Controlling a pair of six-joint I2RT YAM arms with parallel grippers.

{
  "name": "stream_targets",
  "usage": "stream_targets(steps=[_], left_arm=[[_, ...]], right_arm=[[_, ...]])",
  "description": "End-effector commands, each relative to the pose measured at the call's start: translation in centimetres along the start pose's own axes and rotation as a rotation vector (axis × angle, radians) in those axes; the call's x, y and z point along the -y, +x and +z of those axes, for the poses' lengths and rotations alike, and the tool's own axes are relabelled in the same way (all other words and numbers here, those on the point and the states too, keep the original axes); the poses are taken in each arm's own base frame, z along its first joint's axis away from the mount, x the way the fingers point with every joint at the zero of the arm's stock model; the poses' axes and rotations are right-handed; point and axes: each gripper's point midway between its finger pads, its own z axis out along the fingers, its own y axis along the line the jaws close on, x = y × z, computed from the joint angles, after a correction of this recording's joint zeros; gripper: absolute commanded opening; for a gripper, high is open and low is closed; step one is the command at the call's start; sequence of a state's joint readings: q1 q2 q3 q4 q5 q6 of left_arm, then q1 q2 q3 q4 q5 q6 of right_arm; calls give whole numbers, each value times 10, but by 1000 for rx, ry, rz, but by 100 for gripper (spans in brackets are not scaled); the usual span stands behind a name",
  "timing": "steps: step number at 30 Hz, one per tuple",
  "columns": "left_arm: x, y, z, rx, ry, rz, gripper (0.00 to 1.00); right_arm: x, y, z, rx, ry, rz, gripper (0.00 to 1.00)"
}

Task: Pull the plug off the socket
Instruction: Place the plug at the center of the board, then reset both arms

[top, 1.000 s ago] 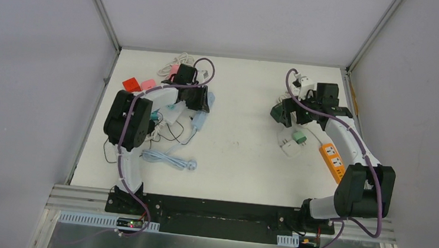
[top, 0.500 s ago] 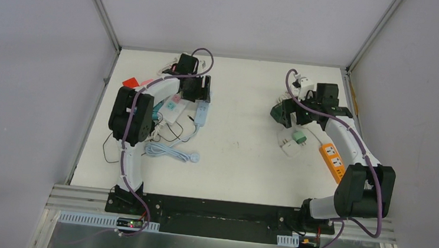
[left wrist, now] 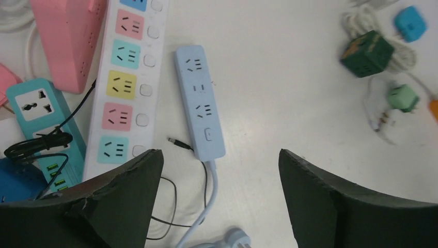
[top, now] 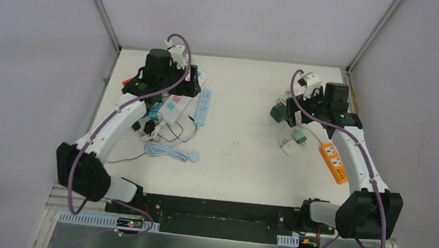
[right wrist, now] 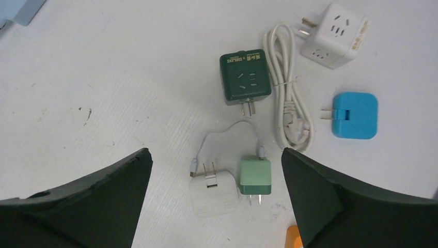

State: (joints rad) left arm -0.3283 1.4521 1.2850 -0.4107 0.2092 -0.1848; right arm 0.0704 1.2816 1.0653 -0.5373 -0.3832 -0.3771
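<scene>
Only half in frame, pale-blue plug (left wrist: 229, 241)

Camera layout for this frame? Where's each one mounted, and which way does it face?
Top external: above and behind the bases, facing down at the table; left arm and right arm both show.
Left wrist: on the left arm, looking down at the light blue power strip; its own fingers frame the bottom.
Right wrist: on the right arm, looking down at the dark green adapter; its own fingers show.
Shared: both wrist views catch the dark green adapter.
</scene>
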Motion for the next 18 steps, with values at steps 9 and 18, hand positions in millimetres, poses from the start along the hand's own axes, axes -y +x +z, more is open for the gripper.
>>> stream_targets(steps=[9,18], left_arm=[[52,-40,-165,276,156,109,99],[84,-39,-247,254,249,96,99]], right_arm=[[15,-58,-115,275,218,-1,100],[-12,-92,-200,330,257,44,100]])
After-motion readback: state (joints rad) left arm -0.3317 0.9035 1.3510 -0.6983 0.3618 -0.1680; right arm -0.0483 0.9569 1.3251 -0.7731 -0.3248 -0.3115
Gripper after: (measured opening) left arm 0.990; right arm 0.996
